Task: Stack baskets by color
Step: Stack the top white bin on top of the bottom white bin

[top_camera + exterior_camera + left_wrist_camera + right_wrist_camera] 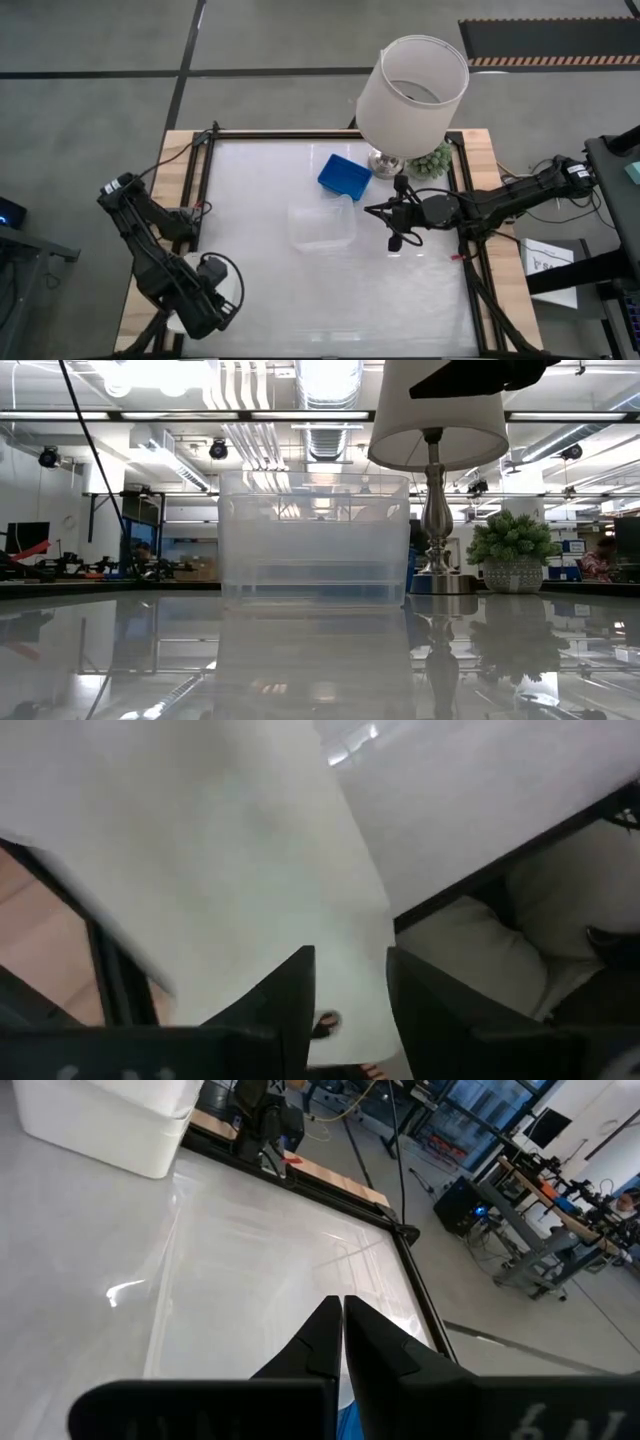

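The right end effector (396,243) hangs empty over the table (250,300) toward its right edge, fingers pressed together, just beside the clear basket (321,225). The left end effector (350,1010) sits at the near-left corner, fingers narrowly apart, holding nothing, over a white basket (228,292).

The clear basket stands mid-table; the blue basket (344,176) leans tilted just behind it, near the lamp (412,90). All look light, thin-walled, stiff but slightly flexible plastic, and probably slippery on the glossy table. A pinch over one rim wall, near the middle of a long side, seems the surest hold.

The low view shows the clear basket's (313,540) depth and upright stance; the high view alone shows the blue basket's tilt. The right wrist view shows a white basket (100,1115) at the table's far side from it.
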Robot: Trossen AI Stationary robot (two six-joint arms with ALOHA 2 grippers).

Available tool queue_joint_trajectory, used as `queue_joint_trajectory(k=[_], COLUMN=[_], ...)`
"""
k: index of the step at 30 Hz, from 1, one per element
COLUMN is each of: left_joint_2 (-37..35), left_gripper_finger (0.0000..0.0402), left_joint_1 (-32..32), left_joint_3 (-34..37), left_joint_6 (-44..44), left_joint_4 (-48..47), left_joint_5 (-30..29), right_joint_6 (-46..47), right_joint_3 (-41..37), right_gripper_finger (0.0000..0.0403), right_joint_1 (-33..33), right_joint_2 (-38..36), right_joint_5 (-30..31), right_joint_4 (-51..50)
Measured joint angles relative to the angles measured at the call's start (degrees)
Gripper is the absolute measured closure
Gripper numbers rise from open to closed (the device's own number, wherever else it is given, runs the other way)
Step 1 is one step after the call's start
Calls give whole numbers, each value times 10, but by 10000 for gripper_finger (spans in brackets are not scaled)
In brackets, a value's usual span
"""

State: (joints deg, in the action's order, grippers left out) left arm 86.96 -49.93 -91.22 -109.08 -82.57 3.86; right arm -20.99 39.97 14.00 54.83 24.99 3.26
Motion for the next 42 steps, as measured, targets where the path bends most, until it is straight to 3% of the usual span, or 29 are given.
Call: queue_joint_trajectory(k=[14, 22, 29, 35, 42], left_joint_2=[0, -1, -7, -7, -7], left_gripper_finger=[292, 292, 292, 292, 292], left_joint_1=[1, 0, -27, -34, -35], left_joint_3=[36, -6, -3, -1, 13], left_joint_6=[-1, -6, -63, -76, -77], left_joint_4=[-4, -6, -74, -48, -47], left_joint_5=[7, 12, 5, -73, -71], right_joint_6=[0, 0, 0, 0, 0], right_joint_3=[0, 0, 0, 0, 0], right_gripper_finger=[394, 394, 394, 394, 394], right_joint_1=[0, 0, 0, 0, 0], right_joint_2=[0, 0, 0, 0, 0], right_joint_5=[0, 0, 0, 0, 0], right_joint_4=[0, 0, -1, -1, -1])
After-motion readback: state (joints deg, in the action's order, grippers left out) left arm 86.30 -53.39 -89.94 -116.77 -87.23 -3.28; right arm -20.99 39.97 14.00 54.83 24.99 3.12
